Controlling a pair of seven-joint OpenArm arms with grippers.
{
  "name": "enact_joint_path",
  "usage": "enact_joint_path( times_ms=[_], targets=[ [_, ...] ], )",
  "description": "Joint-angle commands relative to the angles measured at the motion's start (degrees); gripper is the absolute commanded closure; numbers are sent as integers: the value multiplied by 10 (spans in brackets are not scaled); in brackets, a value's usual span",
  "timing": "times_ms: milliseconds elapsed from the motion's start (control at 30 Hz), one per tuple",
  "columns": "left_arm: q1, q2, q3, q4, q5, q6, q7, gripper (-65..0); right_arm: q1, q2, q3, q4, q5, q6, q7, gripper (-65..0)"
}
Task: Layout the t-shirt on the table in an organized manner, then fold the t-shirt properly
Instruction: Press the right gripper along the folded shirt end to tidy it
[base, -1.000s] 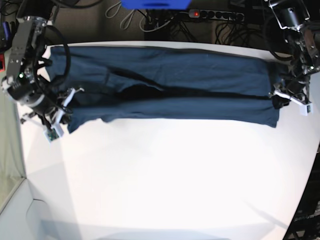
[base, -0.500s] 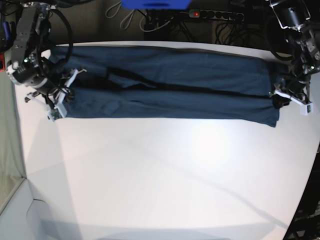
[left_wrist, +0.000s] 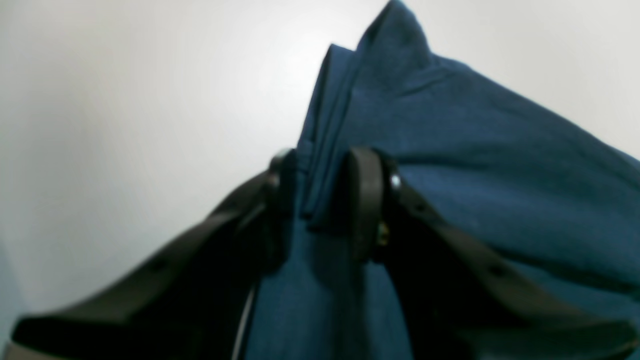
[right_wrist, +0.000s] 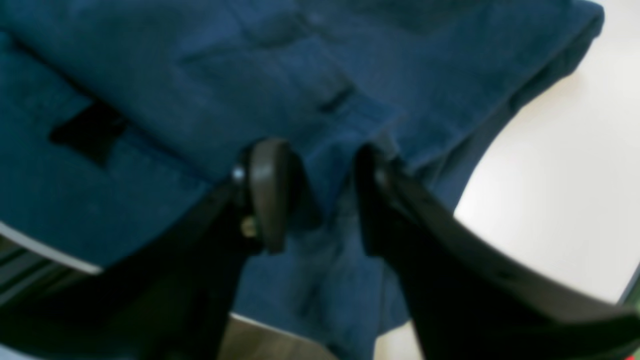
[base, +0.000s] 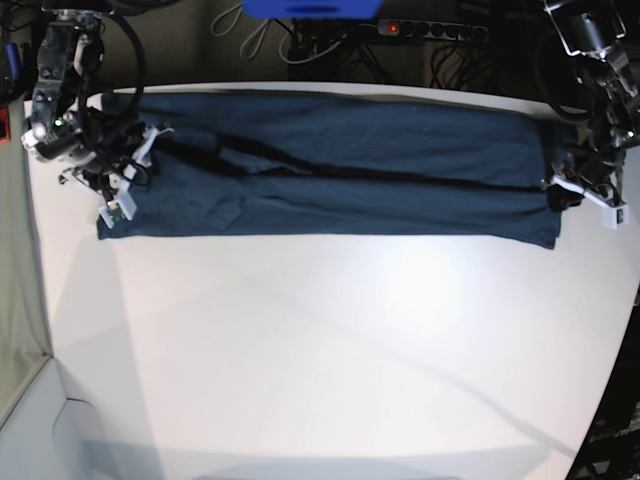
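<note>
The dark navy t-shirt (base: 340, 180) lies as a long folded band across the far part of the white table (base: 330, 350). At the band's left end, my right gripper (base: 125, 188) sits low over the cloth. In the right wrist view its fingers (right_wrist: 267, 195) stand apart, with the t-shirt (right_wrist: 175, 90) lying flat beneath them and nothing pinched. At the right end, my left gripper (base: 560, 195) is at the shirt's edge, not yet gripping it. In the left wrist view, the left gripper (left_wrist: 322, 200) is part open around a raised fold of the t-shirt (left_wrist: 475, 175).
Behind the table's far edge are a power strip (base: 430, 30) with a red light, cables and a blue object (base: 310, 8). The table's edge curves inward at the lower right (base: 600, 400). A grey surface (base: 15, 300) borders the table's left side.
My right gripper carried the shirt's near-left corner back and left, laid it level with the rest of the band, then opened. The left gripper has not moved.
</note>
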Motion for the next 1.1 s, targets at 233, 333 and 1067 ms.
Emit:
enact_joint_path(
  times_ms=[233,333,1067],
  targets=[
    [4,-6,-2,0,17,8,35,-263,-16,9,46,66,5,2,-1,-284],
    [4,-6,-2,0,17,8,35,-276,-17,-10,50,108,5,2,-2,-284],
    [21,1,2,-1,15,8,37,-276,23,-57,-40,-65,3,2,57,-283]
  ],
)
